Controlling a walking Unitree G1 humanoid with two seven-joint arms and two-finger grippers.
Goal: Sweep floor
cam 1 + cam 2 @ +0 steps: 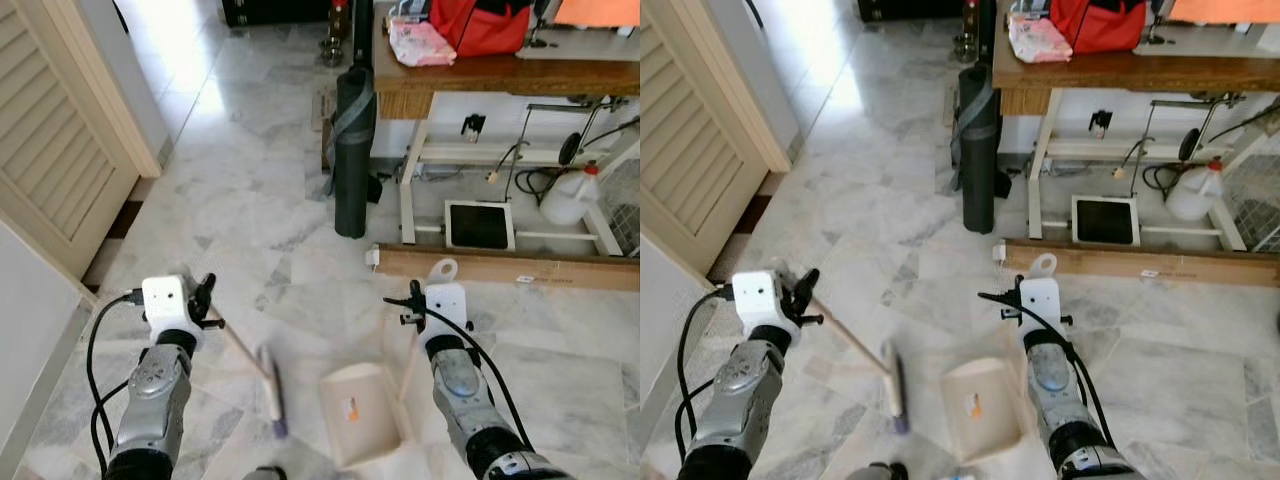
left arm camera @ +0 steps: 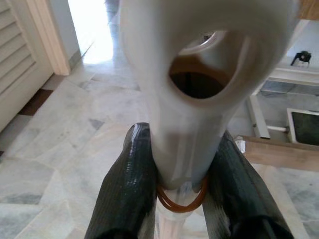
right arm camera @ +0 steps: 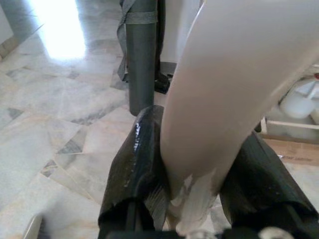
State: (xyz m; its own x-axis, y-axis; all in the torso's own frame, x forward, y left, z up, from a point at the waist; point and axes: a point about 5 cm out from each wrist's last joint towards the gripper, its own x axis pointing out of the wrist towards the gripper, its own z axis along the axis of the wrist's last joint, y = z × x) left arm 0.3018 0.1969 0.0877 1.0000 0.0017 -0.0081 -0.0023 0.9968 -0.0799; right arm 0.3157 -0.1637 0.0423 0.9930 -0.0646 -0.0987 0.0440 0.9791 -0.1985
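Note:
My left gripper (image 1: 207, 305) is shut on the pale handle of a small hand broom (image 1: 245, 355), whose brush head (image 1: 272, 396) rests low over the marble floor between my arms. The left wrist view has the handle's holed end (image 2: 199, 74) clamped between both black fingers (image 2: 127, 189). Shut on the cream dustpan's upright handle (image 1: 443, 270) is my right gripper (image 1: 412, 302). The dustpan (image 1: 358, 420) sits on the floor just right of the brush. In the right wrist view the handle (image 3: 219, 99) fills the gap between the fingers (image 3: 137, 169).
A dark rolled mat (image 1: 354, 150) stands upright ahead beside a wooden table (image 1: 480, 75) carrying a red bag (image 1: 480, 25). Under it are cables, a black flat panel (image 1: 480, 225) and a white jug (image 1: 568, 195). A long cardboard box lies along the floor. A louvred door (image 1: 50, 150) is at left.

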